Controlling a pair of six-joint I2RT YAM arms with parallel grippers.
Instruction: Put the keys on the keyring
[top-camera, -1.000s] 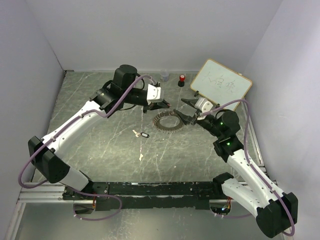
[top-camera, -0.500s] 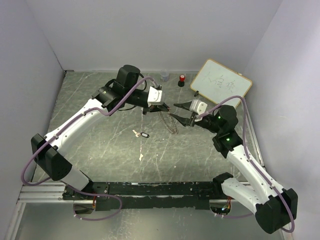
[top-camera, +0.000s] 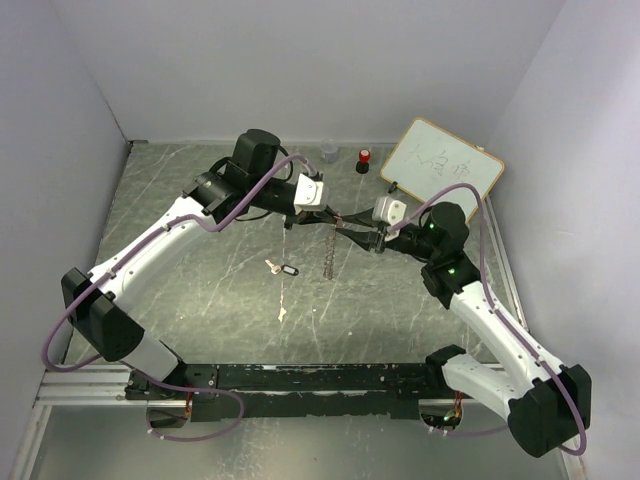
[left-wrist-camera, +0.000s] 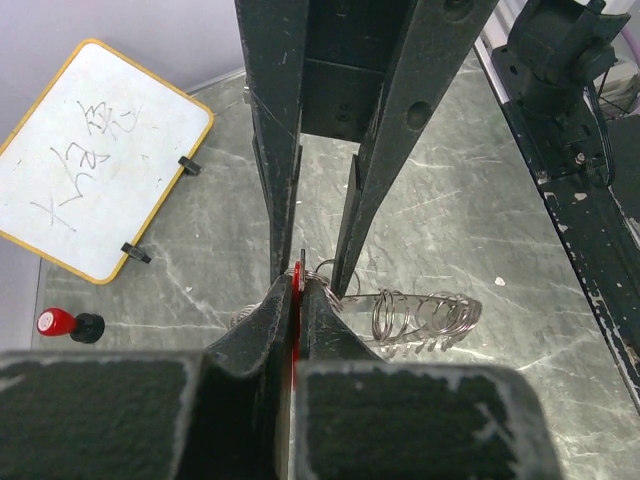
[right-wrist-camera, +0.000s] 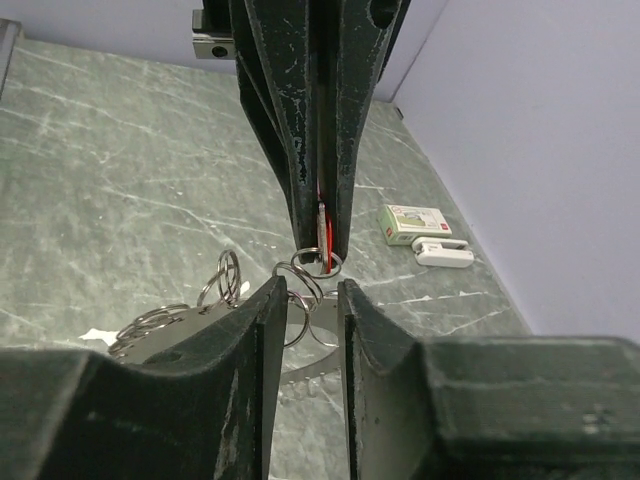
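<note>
My left gripper (top-camera: 336, 216) is shut on the red-headed key (left-wrist-camera: 296, 278), held above the table. The key's small ring (right-wrist-camera: 320, 264) links to the keyring (top-camera: 329, 252), which hangs edge-on beneath both grippers with several small split rings on it (left-wrist-camera: 425, 312). My right gripper (top-camera: 356, 228) meets the left one tip to tip. Its jaws stand a narrow gap apart around the small rings (right-wrist-camera: 305, 295) just under the red key (right-wrist-camera: 323, 228). The black-tagged key (top-camera: 286, 269) lies on the table to the left.
A whiteboard (top-camera: 442, 168) leans at the back right. A red-topped black cylinder (top-camera: 364, 160) and a small clear cup (top-camera: 329, 153) stand by the back wall. A small pale piece (top-camera: 283, 314) lies near the front. A white box (right-wrist-camera: 417, 222) lies by a wall.
The right gripper moved left up to the left gripper's tips and its jaws narrowed. The keyring turned from a flat oval to hanging edge-on. The left gripper stayed shut.
</note>
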